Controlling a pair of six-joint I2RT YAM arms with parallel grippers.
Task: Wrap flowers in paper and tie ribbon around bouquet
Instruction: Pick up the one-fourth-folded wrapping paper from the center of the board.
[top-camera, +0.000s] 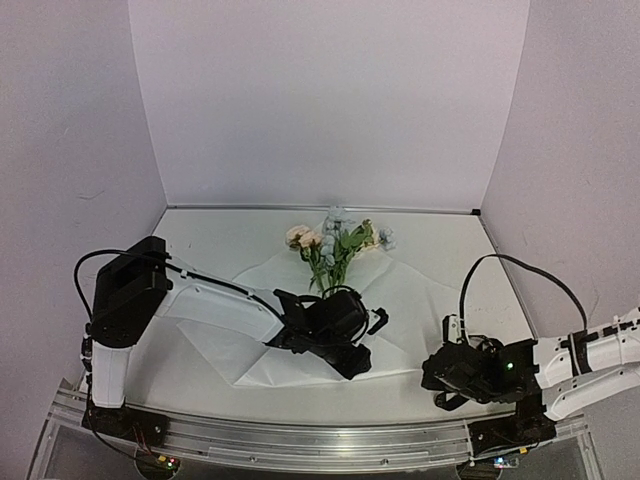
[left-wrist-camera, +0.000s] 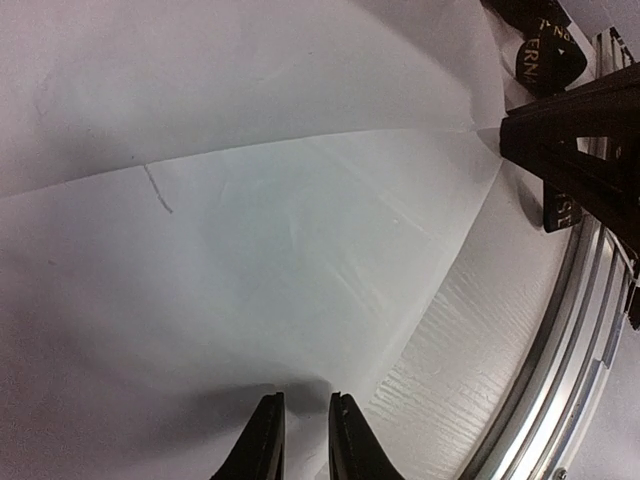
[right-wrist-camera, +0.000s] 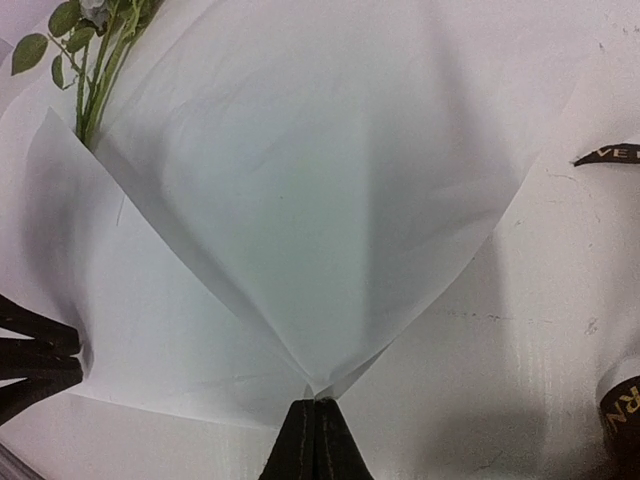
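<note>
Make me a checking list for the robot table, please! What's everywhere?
Surface: white table, textured top.
Job's things: paper folded over the stems of the flowers; ribbon on the table beside the paper.
Clutter: nothing seen.
Grippers: left tool slightly open over the paper; right tool shut on the paper's corner.
Cables: black cables loop above both arms.
Surroundings: white walls; metal rail along the near edge.
</note>
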